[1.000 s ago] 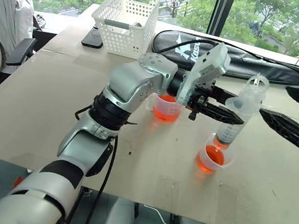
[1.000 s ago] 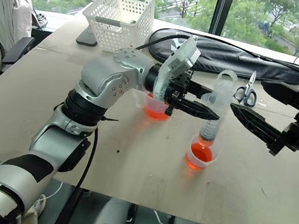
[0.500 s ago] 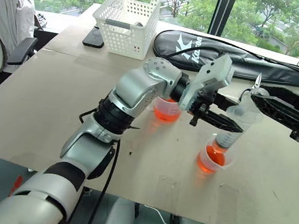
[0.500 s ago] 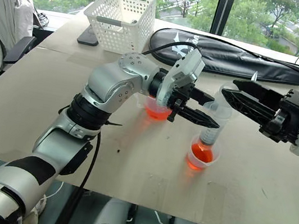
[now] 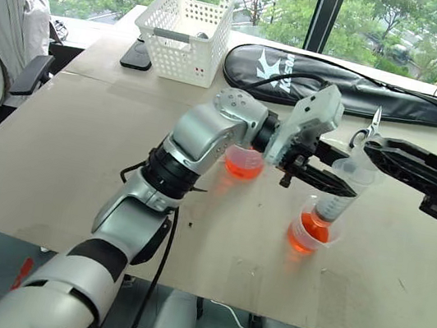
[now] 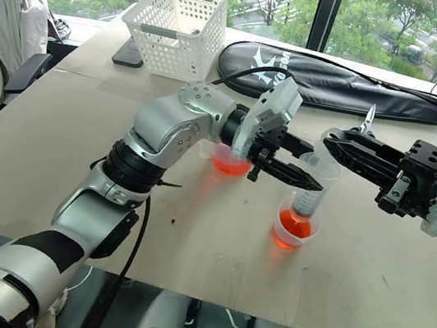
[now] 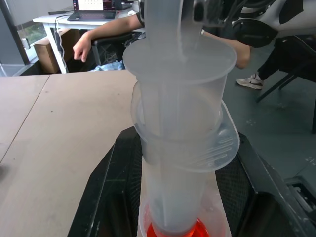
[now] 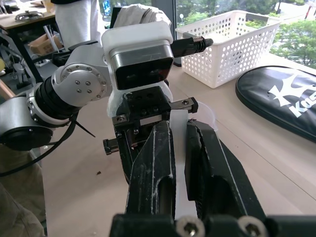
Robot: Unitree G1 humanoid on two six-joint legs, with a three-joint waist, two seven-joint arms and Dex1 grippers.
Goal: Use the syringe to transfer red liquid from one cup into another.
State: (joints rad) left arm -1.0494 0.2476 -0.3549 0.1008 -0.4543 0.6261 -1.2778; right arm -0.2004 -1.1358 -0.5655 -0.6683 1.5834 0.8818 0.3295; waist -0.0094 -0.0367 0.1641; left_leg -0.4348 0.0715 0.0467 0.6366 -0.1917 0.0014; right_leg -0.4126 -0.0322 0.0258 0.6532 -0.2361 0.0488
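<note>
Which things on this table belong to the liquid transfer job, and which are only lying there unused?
Belonging to the job:
- syringe, held upright by left gripper, right gripper shut on its plunger
- shorter cup under its tip, holding red liquid
- handled cup

Lying about:
- white basket
- black bag
- scissors
- phone

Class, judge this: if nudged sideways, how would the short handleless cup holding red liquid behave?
The short cup looks like thin clear plastic, so probably light and easy to slide. Its red liquid would likely slosh. The syringe standing in it could tip it.
</note>
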